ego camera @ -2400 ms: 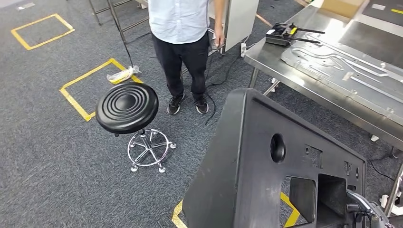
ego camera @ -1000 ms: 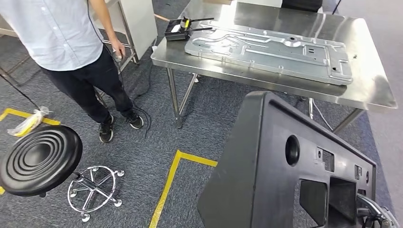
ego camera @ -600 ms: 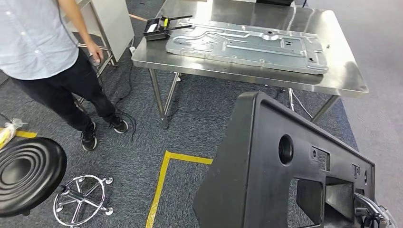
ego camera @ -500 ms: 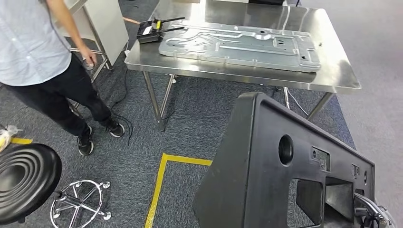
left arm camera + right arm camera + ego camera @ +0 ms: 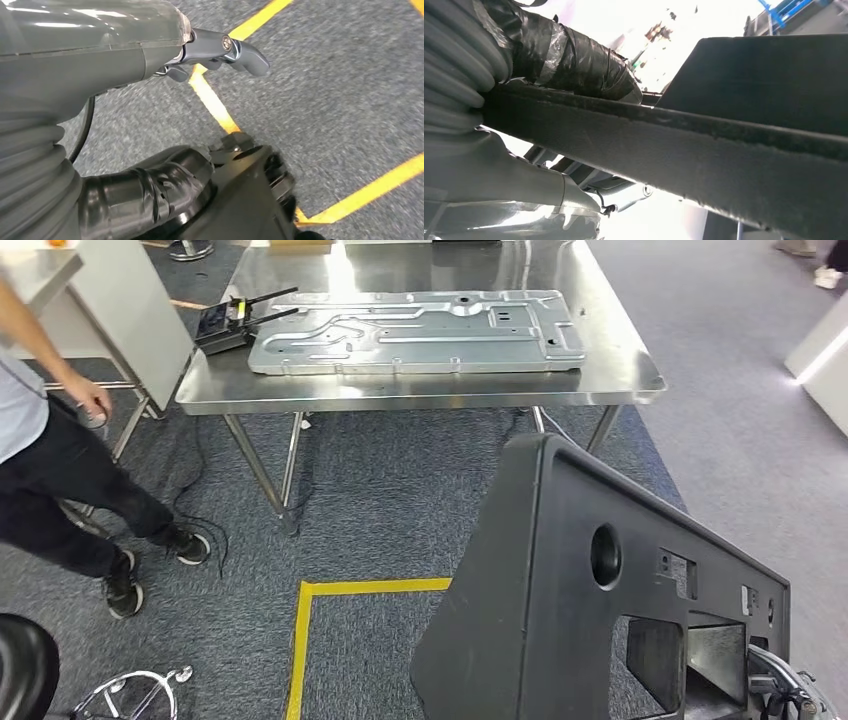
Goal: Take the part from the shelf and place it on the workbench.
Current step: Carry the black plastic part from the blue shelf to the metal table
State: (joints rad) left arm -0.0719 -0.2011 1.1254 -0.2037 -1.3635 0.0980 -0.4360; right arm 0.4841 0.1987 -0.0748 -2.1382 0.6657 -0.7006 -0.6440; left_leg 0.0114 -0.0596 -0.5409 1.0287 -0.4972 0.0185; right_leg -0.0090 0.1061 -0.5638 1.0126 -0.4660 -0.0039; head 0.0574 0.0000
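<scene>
The part (image 5: 560, 590), a big black plastic panel with cut-outs, stands upright in the lower right of the head view. My right hand (image 5: 785, 692) grips it at its lower right edge. In the right wrist view a dark taped finger (image 5: 574, 55) lies over the part's rim (image 5: 704, 150) and the grey thumb sits under it. The steel workbench (image 5: 610, 392) stands ahead across the carpet, apart from the part. My left hand (image 5: 165, 125) hangs over the floor, its thumb (image 5: 230, 47) spread away from the dark fingers (image 5: 155, 195) with nothing between them.
A large silver metal plate (image 5: 410, 330) covers much of the workbench, with a black antenna device (image 5: 225, 335) at its left end. A person (image 5: 60, 480) stands at the left by a white cabinet (image 5: 120, 310). Yellow floor tape (image 5: 300, 650) and a stool (image 5: 25, 680) lie nearer.
The whole view has swung round: the workbench now sits at the top centre instead of the right, and the person and stool have slid left. The part stays in my right hand.
</scene>
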